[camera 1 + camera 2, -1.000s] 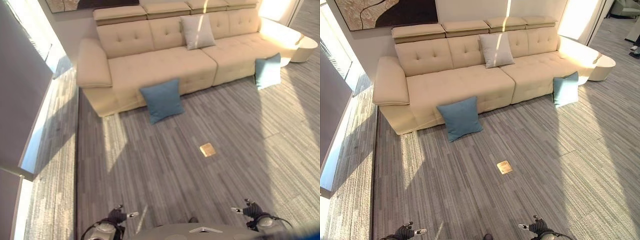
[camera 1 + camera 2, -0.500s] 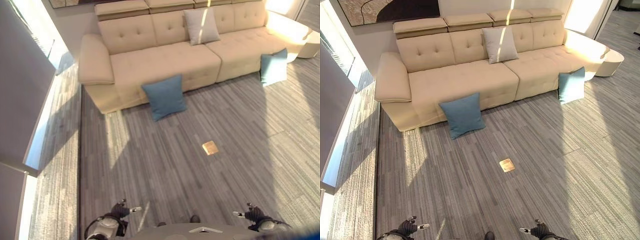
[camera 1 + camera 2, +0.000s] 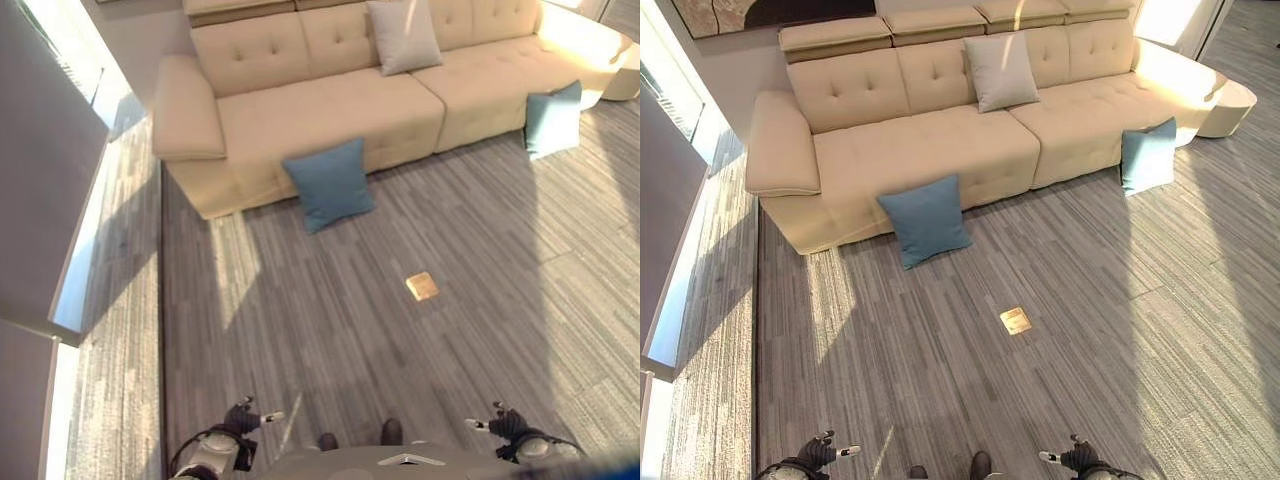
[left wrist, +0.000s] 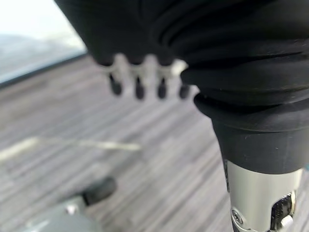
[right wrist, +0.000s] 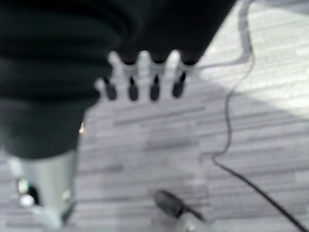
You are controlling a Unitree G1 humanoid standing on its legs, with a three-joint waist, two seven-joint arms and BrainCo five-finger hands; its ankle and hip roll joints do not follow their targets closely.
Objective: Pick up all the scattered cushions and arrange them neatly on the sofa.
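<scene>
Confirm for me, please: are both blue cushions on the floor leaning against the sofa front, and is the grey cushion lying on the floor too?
Not quite. The grey cushion is on the sofa, propped against its backrest, as the right eye view shows. Both blue cushions do sit on the floor against the sofa front.

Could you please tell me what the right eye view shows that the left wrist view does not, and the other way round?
The right eye view takes in the sofa, the grey cushion on it, two blue cushions on the floor at its front, and the right hand. The left wrist view gives the left hand close up, its fingers straight and empty. Both show that hand and the striped carpet.
</scene>
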